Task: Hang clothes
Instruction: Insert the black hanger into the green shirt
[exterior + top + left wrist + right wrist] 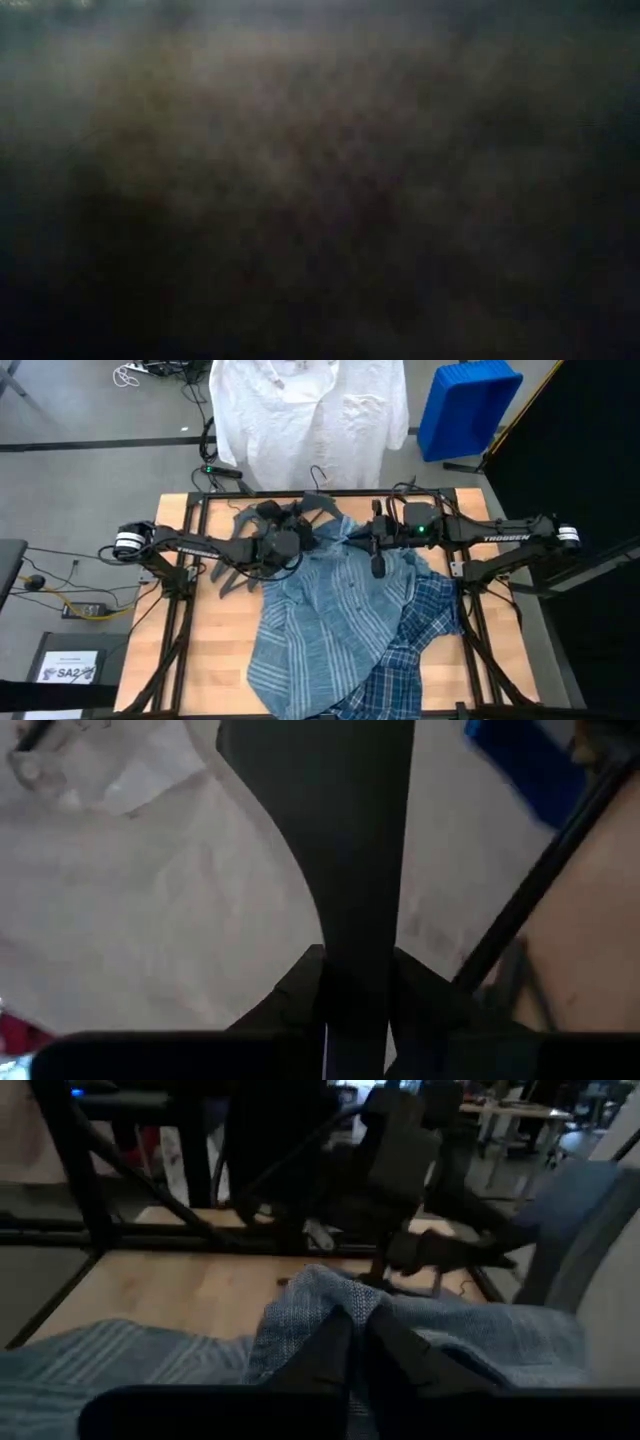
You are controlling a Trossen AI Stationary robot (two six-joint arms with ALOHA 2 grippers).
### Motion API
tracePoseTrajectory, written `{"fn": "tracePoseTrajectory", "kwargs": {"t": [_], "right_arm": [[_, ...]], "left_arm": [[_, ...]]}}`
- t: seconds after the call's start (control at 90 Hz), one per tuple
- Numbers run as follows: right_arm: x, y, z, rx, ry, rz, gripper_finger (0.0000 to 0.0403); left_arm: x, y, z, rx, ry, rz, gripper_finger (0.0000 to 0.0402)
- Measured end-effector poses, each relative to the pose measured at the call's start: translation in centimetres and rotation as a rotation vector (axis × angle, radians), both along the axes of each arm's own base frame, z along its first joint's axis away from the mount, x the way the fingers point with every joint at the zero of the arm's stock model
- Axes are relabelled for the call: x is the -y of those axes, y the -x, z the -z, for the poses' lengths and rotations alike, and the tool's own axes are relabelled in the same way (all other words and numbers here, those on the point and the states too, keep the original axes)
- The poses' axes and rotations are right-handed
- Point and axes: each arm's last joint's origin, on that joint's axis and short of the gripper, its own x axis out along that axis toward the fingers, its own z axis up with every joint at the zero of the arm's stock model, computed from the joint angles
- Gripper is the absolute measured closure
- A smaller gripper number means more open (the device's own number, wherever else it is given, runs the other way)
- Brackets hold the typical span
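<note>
Pinched shut on the striped blue-grey cotton shirt (pixel 320 620), your right gripper (pixel 357 1342) lifts its collar while your left gripper (pixel 300 540) clamps a dark grey plastic hanger (pixel 345 850); white shirt (pixel 305 420) hung, plaid shirt (pixel 420 630) waiting.

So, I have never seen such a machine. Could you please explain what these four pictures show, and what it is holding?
It is a robot with two dark arms at a wooden table. One picture looks down from above, one from table height is blocked dark, and two come from the wrists. The white shirt already hangs beyond the table. The striped shirt and plaid shirt lie on it. The left gripper grips a dark hanger. The right gripper pinches the striped shirt's fabric.
</note>
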Motion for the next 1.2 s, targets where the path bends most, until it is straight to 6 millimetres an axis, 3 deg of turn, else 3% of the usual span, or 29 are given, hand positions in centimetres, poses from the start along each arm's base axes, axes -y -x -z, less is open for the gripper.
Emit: {"fn": "tracePoseTrajectory", "kwargs": {"t": [0.3, 0.433, 0.667, 0.944, 1.2], "right_arm": [[-3.0, -0.2, -2.3, 0.23, 0.064, -0.109, 0.0402], [-3.7, 0.0, -3.1, 0.275, 0.128, -0.073, 0.039], [-4.2, 0.1, -4.6, 0.226, 0.152, -0.076, 0.0293], [-4.9, 1.4, -5.4, -0.041, 0.158, 0.014, 0.0164], [-4.9, 5.1, -10.1, -0.007, 0.113, 0.015, 0.0136]], "left_arm": [[0.5, -0.4, -1.6, 0.218, 0.008, 0.059, 0.0345], [1.0, -0.4, -2.1, 0.278, 0.008, 0.073, 0.0345], [2.2, -0.5, -2.2, 0.299, 0.019, 0.108, 0.0345], [3.0, -0.4, -1.2, 0.26, 0.046, 0.082, 0.0345], [3.0, -0.4, -1.2, 0.248, 0.04, 0.069, 0.0345]]}}
